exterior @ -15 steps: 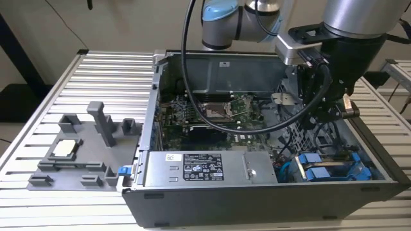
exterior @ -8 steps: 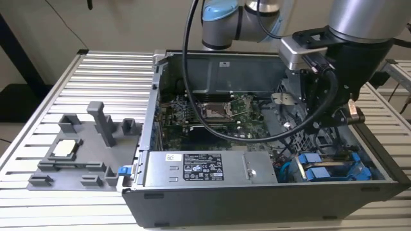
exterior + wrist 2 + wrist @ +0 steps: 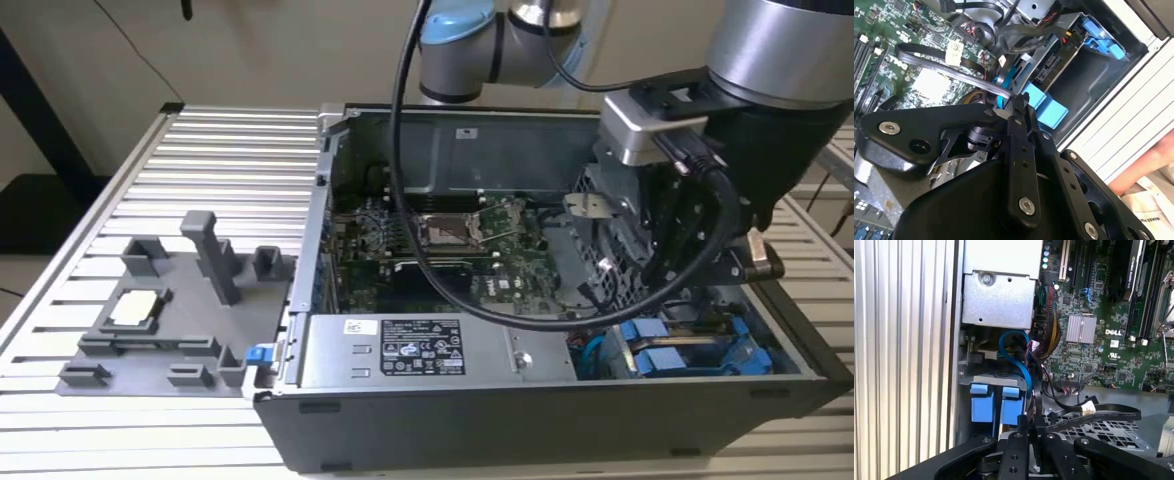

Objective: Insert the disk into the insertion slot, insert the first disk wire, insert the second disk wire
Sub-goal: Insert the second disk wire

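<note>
The disk [image 3: 1048,66] lies in the insertion slot [image 3: 1089,82] at the case's front corner on the exterior view's right. Its blue carrier tabs [image 3: 983,404] face outward and also show in the exterior view [image 3: 657,352]. My gripper [image 3: 1018,104] hangs just over those tabs, shut on the end of a flat black disk wire. A blue wire loops up beside the fingers [image 3: 1019,437] toward the power supply. The flat black wire [image 3: 1104,415] has a white tag and runs from the gripper over the cage.
The grey power-supply box [image 3: 400,350] fills the case's front. The motherboard [image 3: 454,240] lies behind it, and a perforated metal cage [image 3: 1104,432] sits beside the gripper. A grey fixture plate [image 3: 174,300] stands on the slatted table at the exterior view's left. The arm's black cables [image 3: 441,260] droop over the board.
</note>
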Robot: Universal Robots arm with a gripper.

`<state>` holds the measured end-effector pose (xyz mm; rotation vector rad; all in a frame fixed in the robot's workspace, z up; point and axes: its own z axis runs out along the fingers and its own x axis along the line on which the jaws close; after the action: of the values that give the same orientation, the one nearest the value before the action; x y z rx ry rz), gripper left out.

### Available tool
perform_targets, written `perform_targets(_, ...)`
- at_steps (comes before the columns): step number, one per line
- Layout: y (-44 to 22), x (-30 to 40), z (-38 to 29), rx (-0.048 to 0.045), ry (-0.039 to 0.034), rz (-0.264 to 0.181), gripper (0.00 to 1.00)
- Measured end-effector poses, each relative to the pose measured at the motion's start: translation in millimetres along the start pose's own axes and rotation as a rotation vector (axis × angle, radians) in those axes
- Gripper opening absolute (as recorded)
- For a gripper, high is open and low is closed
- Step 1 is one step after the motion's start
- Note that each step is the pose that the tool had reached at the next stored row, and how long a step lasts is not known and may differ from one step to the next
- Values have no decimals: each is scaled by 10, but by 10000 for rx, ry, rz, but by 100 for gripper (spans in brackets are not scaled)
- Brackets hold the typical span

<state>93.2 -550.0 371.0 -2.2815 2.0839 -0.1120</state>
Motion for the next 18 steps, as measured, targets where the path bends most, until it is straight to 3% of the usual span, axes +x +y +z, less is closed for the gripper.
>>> perform_targets(5, -71, 46, 12, -47, -4, 0, 16)
perform_targets(18, -85, 59, 15, -48, -4, -3, 16)
